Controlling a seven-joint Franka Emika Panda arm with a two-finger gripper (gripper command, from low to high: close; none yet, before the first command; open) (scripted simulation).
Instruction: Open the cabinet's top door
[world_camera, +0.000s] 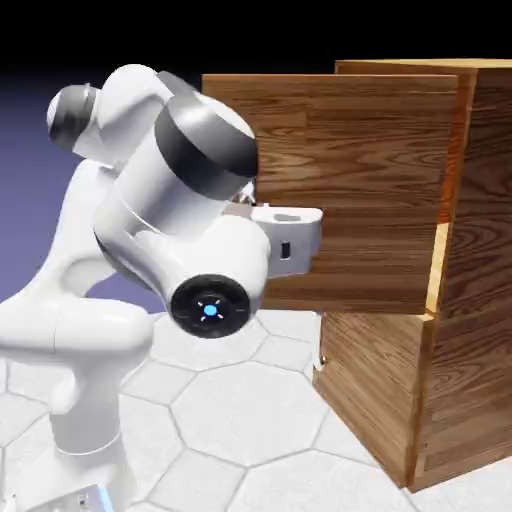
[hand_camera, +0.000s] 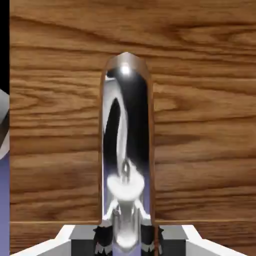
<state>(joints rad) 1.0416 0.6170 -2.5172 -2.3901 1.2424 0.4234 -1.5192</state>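
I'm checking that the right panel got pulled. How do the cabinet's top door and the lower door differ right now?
The top door stands swung wide open, out from the cabinet; the lower door sits shut, flush with the front. The top door is the taller panel; the lower door is shorter. The pincer is shut on the top door's silver handle; nothing touches the lower door. Both share the same brown wood grain.

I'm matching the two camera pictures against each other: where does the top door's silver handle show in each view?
Exterior view: not visible; the arm and hand hide it, in front of the swung-open top door.
Hand view: the silver handle runs vertically up the middle, from between the gripper at the bottom edge.
Shared landmark: the top door's wood grain, which fills the hand view.
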